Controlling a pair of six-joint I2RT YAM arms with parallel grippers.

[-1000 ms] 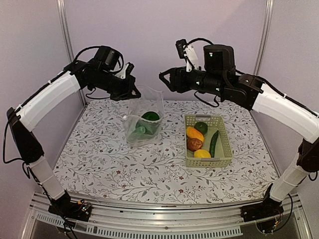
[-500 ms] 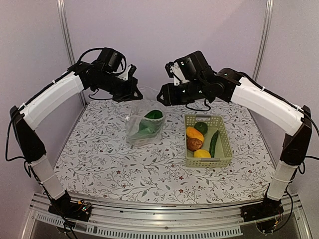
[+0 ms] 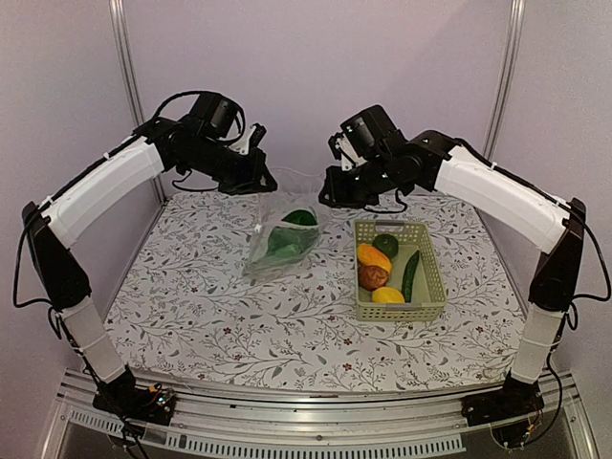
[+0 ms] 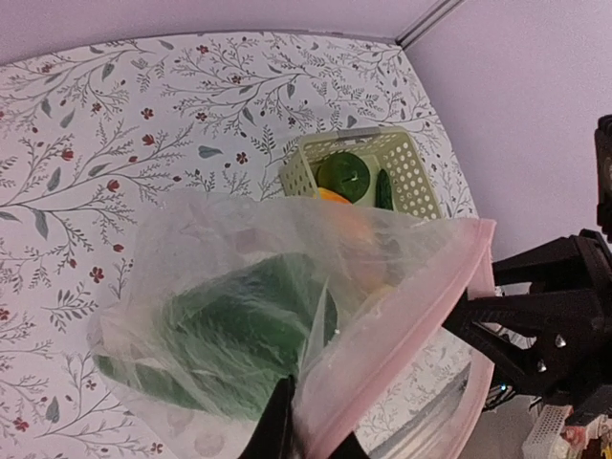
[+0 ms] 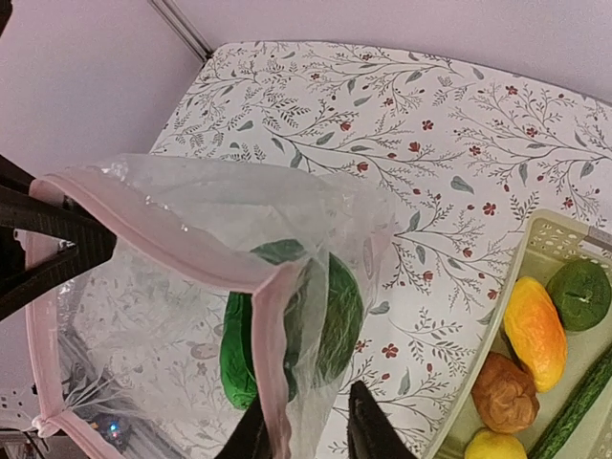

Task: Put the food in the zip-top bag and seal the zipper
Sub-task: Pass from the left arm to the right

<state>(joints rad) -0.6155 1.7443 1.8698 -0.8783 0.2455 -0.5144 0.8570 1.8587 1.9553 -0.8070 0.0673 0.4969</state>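
The zip-top bag (image 3: 279, 239) hangs between my two grippers with leafy green food (image 3: 287, 239) and a dark green piece (image 3: 301, 217) inside. My left gripper (image 3: 258, 182) is pinched on the left end of the bag's mouth; in the left wrist view its jaws (image 4: 311, 436) clamp the pink zipper (image 4: 411, 316). My right gripper (image 3: 330, 196) is at the other end. Its fingers (image 5: 308, 421) stand apart, with the zipper (image 5: 163, 234) and thin plastic between them. The mouth gapes open. The orange-yellow oval (image 3: 373, 256), potato (image 3: 373, 276), lemon (image 3: 387, 295), cucumber (image 3: 411, 275) and green lump (image 3: 385, 245) lie in the basket.
The pale green basket (image 3: 435, 287) stands right of the bag, just below my right arm. The flowered tablecloth (image 3: 191, 306) covers the table. Metal posts (image 3: 121, 57) rise at the back corners before the plain wall.
My right gripper has swung down and left to the bag's mouth while its jaws narrowed. The bag has tilted to the right. My left gripper has shifted slightly right.
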